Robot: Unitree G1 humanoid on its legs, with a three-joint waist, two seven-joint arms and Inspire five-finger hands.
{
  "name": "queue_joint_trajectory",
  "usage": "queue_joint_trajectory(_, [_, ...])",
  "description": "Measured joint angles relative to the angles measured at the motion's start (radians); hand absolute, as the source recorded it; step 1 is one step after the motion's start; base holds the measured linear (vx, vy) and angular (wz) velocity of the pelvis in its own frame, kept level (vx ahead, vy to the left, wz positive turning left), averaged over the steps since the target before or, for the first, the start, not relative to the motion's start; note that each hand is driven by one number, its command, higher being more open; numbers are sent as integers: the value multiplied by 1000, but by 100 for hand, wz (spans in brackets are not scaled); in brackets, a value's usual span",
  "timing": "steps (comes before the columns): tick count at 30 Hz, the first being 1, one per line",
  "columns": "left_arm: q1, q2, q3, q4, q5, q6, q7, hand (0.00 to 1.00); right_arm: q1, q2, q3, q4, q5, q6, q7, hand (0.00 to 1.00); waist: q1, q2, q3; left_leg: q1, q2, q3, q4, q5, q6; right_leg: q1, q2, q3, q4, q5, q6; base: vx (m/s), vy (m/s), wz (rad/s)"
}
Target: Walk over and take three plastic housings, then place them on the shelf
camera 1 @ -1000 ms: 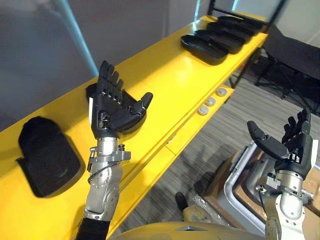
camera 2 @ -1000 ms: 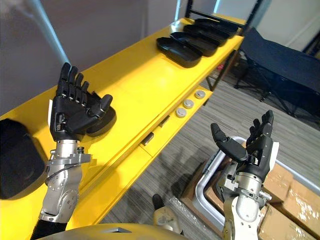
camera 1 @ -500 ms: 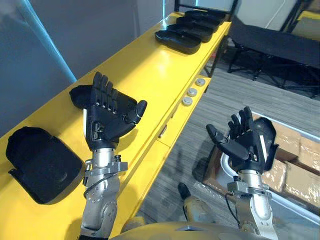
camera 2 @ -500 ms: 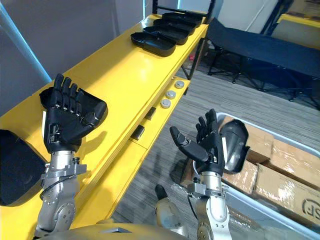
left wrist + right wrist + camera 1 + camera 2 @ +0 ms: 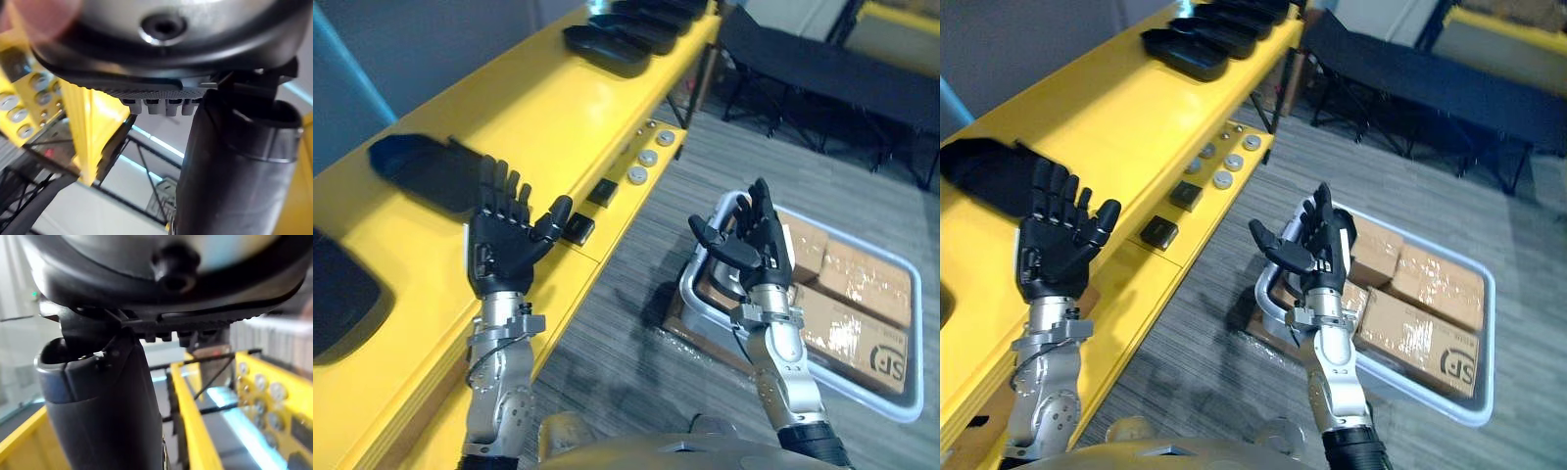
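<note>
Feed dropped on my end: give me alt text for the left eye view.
Both hands are raised, open and empty: left hand by the yellow bench, right hand in front of a white floor bin of boxes. Black housings lie on the bench.

Left hand (image 5: 504, 250), right hand (image 5: 756, 240): matte black, segmented fingers. White strip on left hand's outer edge. Silver machined collars at wrists. Left forearm (image 5: 499, 392), right forearm (image 5: 784, 377): silver-grey rounded casings, black sleeve at lower end. Thumb (image 5: 234, 161) close up: smooth dark cylinder, seam ring.
</note>
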Motion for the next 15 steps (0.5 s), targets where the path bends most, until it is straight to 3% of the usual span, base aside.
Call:
queue_joint_trajectory(1, [1, -3, -21, 1, -9, 7, -9, 100, 26, -7, -21, 0, -1, 12, 0, 100, -25, 2, -1, -4, 13, 2, 34, 41, 49, 28, 12, -3, -17, -1, -15, 47, -248, -13])
queue_joint_trajectory(2, [0, -3, -38, 4, -26, 8, -19, 100, 46, -5, -39, -7, -1, 13, -2, 100, -31, -9, 5, -19, 27, 5, 87, 50, 57, 52, 13, 6, -41, 5, -36, 33, -195, -25])
queue_joint_trajectory(3, [0, -4, -46, 6, -26, 8, -28, 100, 51, -5, -54, -14, -1, 13, -2, 100, -31, -8, 4, -21, 20, 5, 90, 24, 33, 55, 14, 11, -49, 8, -41, 9, -93, -51])
queue_joint_trajectory(4, [0, -3, -60, 6, -23, 8, -48, 100, 51, -5, -81, -21, 0, 13, -9, 100, -31, -6, 3, -26, -25, 0, 66, -4, 13, 49, 14, 29, -60, 16, -51, 4, -19, -48])
queue_joint_trajectory(6, [2, 1, -79, 6, -22, 8, -63, 100, 53, -12, -97, -22, -3, 20, -34, 100, -28, 7, -8, -18, -101, -17, -18, -24, 31, 25, 20, 56, -62, 24, -51, -5, 10, -60])
queue_joint_trajectory(8, [-4, 8, -77, 8, -22, 7, -59, 100, 55, -9, -92, -22, -2, 22, -59, 100, -27, 9, -17, -3, -136, -60, -91, -29, 21, -15, 20, 79, -64, 44, -43, -32, 48, -50])
queue_joint_trajectory(12, [-14, 26, -79, 35, -22, 8, -64, 100, 16, -8, -64, 67, -3, 36, -147, 100, -16, -23, 7, -9, -171, -20, -104, -17, 10, -38, -10, 88, -120, 131, -37, -81, 116, -35])
queue_joint_trajectory(15, [-68, 72, -88, 61, -22, 14, -67, 100, -88, -8, -86, 206, -33, 46, -210, 100, -16, -45, 45, -64, -193, -20, -35, -38, 32, -45, -32, 81, -171, 203, -32, -131, 153, -7])
